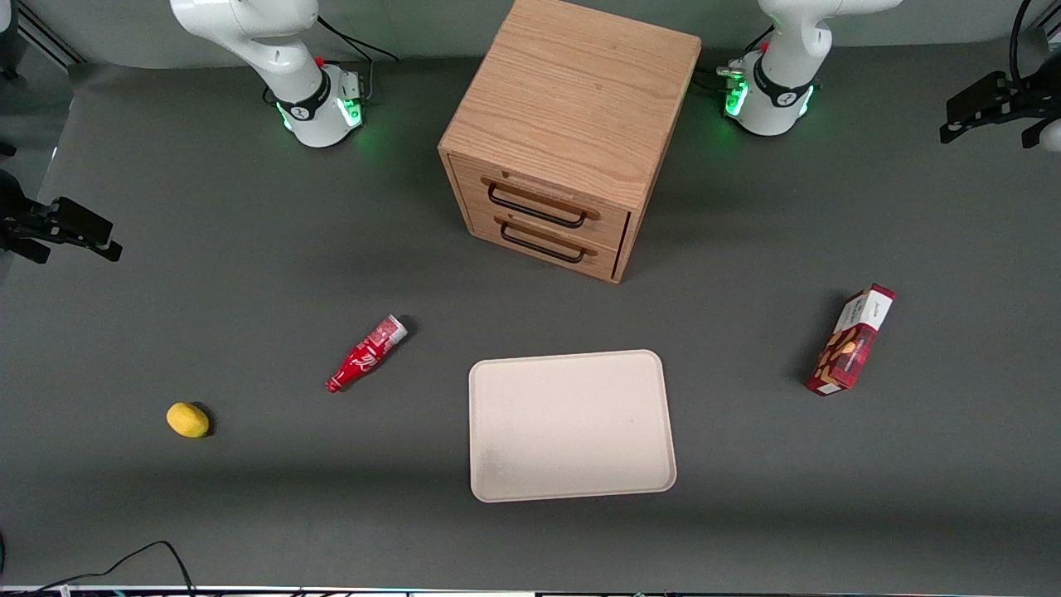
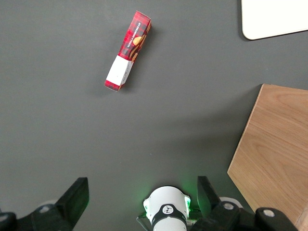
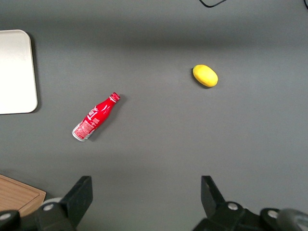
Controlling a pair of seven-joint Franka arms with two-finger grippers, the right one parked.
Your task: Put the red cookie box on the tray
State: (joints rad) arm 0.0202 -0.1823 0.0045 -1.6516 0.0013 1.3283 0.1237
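The red cookie box (image 1: 851, 340) (image 2: 128, 51), dark-red plaid with cookie pictures and a white end panel, rests on the grey table toward the working arm's end, well apart from the tray. The cream tray (image 1: 572, 424) (image 2: 274, 19) lies flat near the table's middle, nearer the front camera than the cabinet, with nothing on it. My gripper (image 1: 990, 116) (image 2: 143, 192) hangs high above the table near its arm's base, farther from the front camera than the box. Its fingers (image 2: 77, 197) stand wide open with nothing between them.
A wooden two-drawer cabinet (image 1: 572, 133) (image 2: 274, 159) stands between the arm bases, drawers shut. A small red bottle (image 1: 366, 354) (image 3: 95, 117) lies on its side beside the tray. A lemon (image 1: 188, 419) (image 3: 205, 75) sits toward the parked arm's end.
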